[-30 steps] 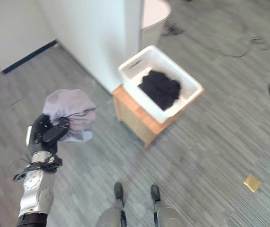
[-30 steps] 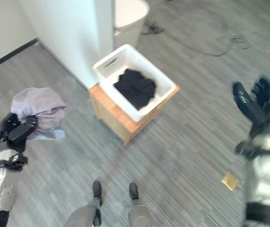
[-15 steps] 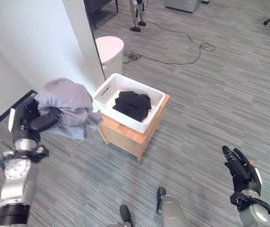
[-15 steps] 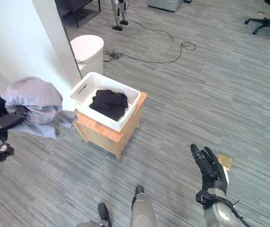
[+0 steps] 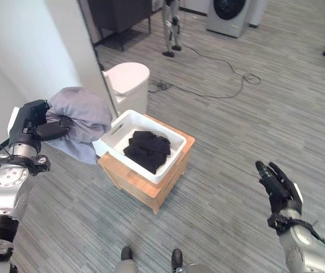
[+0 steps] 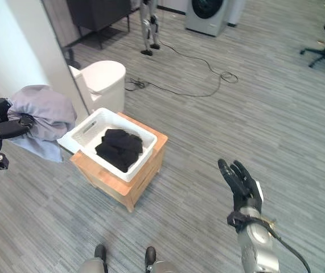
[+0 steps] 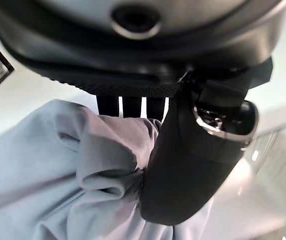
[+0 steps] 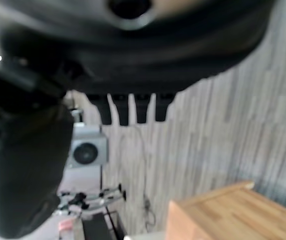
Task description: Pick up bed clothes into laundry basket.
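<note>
Here we saw the left hand (image 5: 31, 126) clenched on a bundled grey-lilac sheet (image 5: 79, 116), held just beside the white laundry basket (image 5: 173, 156) rim. Right hand (image 5: 277, 185) idle, fingers straight. We judged: carry it over the middle before releasing, so no cloth drapes outside.

Bundle (image 5: 79, 116) — closer to basket (image 5: 141, 147)

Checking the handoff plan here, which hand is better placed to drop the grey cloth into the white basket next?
Left. The left hand is shut on the grey cloth, right beside the white basket. The right hand is open, holds nothing and is well off to the basket's right.
</note>
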